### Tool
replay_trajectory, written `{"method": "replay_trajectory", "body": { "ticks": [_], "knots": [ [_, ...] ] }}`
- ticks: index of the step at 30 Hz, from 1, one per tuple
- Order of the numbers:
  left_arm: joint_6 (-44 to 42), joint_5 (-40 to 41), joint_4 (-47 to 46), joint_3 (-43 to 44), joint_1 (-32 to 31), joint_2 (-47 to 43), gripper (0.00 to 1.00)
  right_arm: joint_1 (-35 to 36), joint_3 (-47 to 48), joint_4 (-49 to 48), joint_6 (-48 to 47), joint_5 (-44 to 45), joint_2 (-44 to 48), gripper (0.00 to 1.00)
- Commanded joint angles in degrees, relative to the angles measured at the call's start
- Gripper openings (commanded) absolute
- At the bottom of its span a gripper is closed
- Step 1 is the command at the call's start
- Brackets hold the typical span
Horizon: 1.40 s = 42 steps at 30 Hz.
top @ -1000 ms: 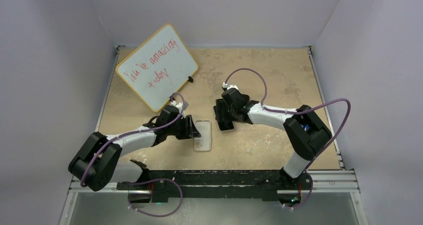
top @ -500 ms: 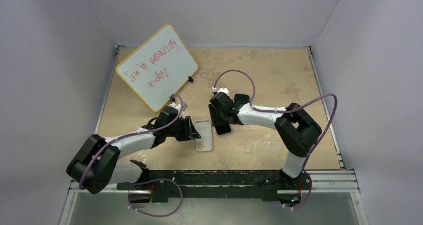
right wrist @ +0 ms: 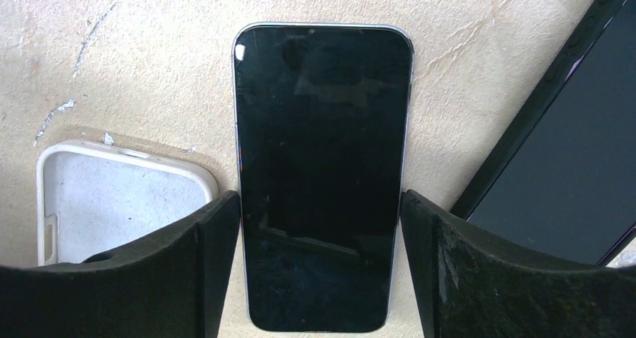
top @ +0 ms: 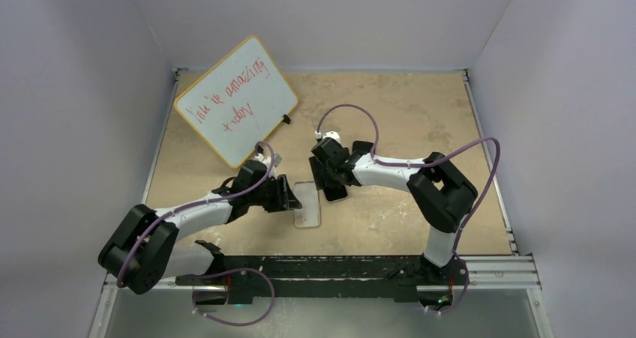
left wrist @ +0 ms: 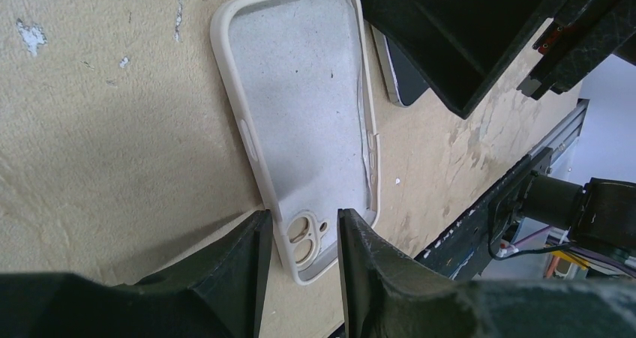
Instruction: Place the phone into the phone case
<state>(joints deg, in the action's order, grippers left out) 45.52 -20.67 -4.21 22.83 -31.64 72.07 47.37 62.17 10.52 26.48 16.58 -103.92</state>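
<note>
The phone is found flat on the counter, screen up, long axis near-to-far, straddled by the right pincer, set wide. Just left, parallel, the phone case is laid hollow-up, its camera end overhung by the narrowly parted left pincer.
</note>
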Motion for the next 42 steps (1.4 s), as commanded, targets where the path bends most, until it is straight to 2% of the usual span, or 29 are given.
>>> {"method": "replay_trajectory", "body": {
  "ticks": [1,4,6,10,15,25,28,30,34,38,42],
  "knots": [
    [1.1,-0.9,-2.0,-0.6,-0.3,-1.3,0.39,0.2,0.5,4.3,-1.6,1.4,-2.3,0.79],
    [1.3,-0.7,-2.1,-1.0,-0.3,-1.7,0.39,0.2,0.3,4.0,-2.0,1.3,-2.7,0.8],
    [1.4,-0.6,-2.1,-1.1,-0.3,-1.9,0.39,0.2,0.4,4.4,-1.8,1.6,-3.2,0.77],
    [2.2,-1.3,-3.1,-1.2,-0.6,-1.8,0.39,0.2,0.3,5.1,-1.4,0.5,-2.5,0.6],
    [3.7,-2.1,-5.2,-1.3,-1.9,-1.0,0.37,0.1,-0.3,5.4,-1.6,0.7,1.1,0.47],
    [7.0,-5.9,-14.0,-3.3,-3.0,2.4,0.38,0.2,-2.7,3.6,2.3,1.1,9.9,0.39],
    [5.6,-5.1,-11.0,-1.8,-2.9,1.3,0.38,0.2,-3.5,2.5,4.1,-0.2,11.7,0.37],
    [3.5,-2.2,-5.9,0.3,-2.7,-1.2,0.39,0.2,-3.9,1.8,5.5,-1.0,13.2,0.37],
    [-1.1,6.8,6.8,4.8,-1.7,-8.4,0.5,0.2,-6.3,-1.4,9.5,-3.1,16.6,0.36],
    [-4.5,15.5,16.3,8.8,-1.0,-14.0,0.76,0.5,-10.3,-9.0,15.4,-9.5,19.2,0.38],
    [-7.1,21.8,23.6,12.7,-1.0,-17.8,0.89,1.8,-14.5,-18.5,22.4,-12.8,20.4,0.38]
  ]
}}
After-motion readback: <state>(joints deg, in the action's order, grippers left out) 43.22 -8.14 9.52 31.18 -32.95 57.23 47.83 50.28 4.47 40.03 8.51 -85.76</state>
